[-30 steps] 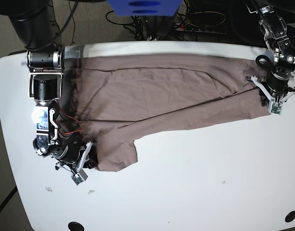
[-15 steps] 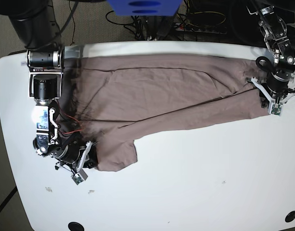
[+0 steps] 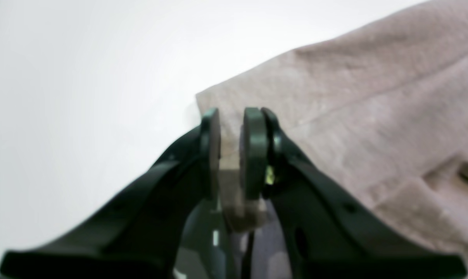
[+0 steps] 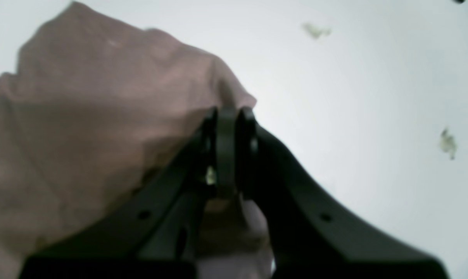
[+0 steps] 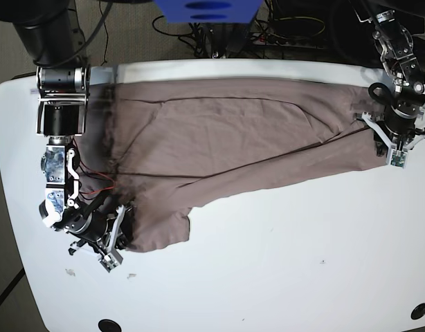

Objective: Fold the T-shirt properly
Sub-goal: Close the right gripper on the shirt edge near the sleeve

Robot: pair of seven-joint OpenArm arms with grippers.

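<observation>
You see one T-shirt [image 5: 226, 135], one white table [image 5: 282, 263], two arms, one left gripper [image 3: 230, 153], one right gripper [image 4: 231, 151], two black holes [image 5: 109, 324] along the table's near edge

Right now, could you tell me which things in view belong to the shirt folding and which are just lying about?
Belongs to the job:
- T-shirt, spread on the table
- left gripper, slightly open at a shirt corner
- right gripper, shut on a shirt edge

Just lying about:
- small scraps on the tabletop
- cables behind the table
- blue object at the back
</observation>
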